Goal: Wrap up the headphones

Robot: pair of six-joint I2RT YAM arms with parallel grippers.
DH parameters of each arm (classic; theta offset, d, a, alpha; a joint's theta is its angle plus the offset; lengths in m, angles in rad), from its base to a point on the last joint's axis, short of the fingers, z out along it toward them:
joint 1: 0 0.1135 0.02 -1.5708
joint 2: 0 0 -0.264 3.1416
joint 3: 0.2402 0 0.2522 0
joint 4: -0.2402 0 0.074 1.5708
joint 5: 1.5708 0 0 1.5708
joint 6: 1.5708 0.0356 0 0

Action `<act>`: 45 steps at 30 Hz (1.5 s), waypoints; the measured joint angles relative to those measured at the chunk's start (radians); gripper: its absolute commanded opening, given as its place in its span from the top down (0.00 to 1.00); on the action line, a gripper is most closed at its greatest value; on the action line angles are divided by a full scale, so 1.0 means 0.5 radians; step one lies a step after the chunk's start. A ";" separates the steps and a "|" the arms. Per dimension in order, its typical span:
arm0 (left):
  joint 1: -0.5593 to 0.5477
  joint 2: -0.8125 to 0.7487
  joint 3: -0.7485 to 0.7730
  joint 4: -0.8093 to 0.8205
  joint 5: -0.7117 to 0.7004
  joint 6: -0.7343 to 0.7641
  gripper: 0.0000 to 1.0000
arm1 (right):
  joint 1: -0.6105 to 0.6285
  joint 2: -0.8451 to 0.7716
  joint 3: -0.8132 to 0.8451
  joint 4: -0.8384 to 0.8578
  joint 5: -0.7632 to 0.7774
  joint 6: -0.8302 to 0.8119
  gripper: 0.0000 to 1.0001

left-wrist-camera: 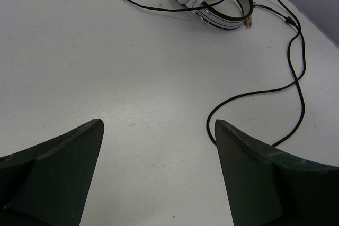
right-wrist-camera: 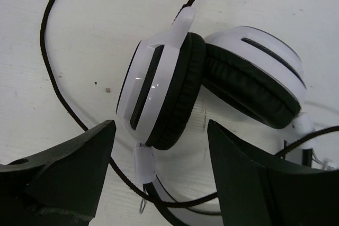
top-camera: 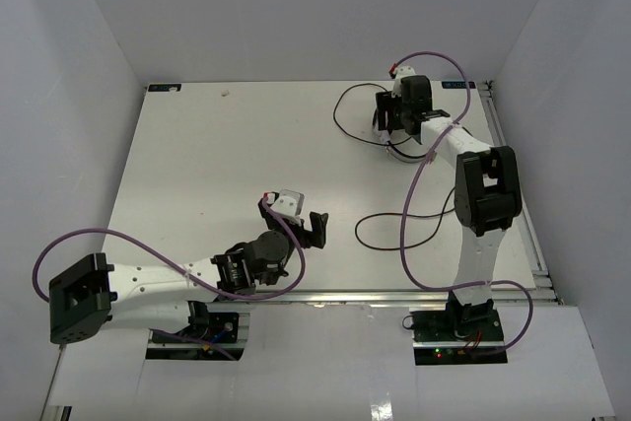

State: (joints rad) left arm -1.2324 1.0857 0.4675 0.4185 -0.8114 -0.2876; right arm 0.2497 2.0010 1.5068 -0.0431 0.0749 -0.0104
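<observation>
On the far right of the table: your headphones lie here, close to the back edge and not far from the right edge.
Which way they point: the two ear cups sit toward the back. The thin headband bends away toward the near side. From above, the long way seems to run back to front.
Ear cups: they lie close together, with the black cushions turned toward each other.
Cord: one loop swings out to the left of the headphones. Another loop lies on the table to the right of the left gripper.
Right gripper: it is wide open and holds nothing. It hangs right over the ear cups, with a finger on each side of one cup. You cannot tell if it touches.
Left gripper: it is wide open and holds nothing. It is over bare table near the front middle, well apart from the headphones. The cord passes just beside one finger.
Room to move: you have a big bare stretch of table to the left of the headphones. White walls stand at the left, back and right edges.
Count: one pair of headphones, two ear cups, one cord, two arms, two grippers, two purple cables.
</observation>
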 measured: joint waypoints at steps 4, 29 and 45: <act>0.000 0.006 0.000 0.000 0.007 -0.003 0.04 | 0.000 0.128 0.046 -0.002 -0.036 -0.001 0.16; 0.000 -0.033 -0.013 0.008 0.041 -0.006 0.05 | 0.111 0.107 -0.208 0.326 -0.312 -0.140 0.92; 0.000 -0.390 -0.171 0.101 0.006 -0.002 0.05 | 0.132 -1.525 -1.147 1.087 -1.278 0.288 0.92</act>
State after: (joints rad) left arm -1.2324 0.8908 0.3820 0.4689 -0.8083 -0.2888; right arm 0.3158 1.2383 0.9333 0.5001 -0.5641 0.1336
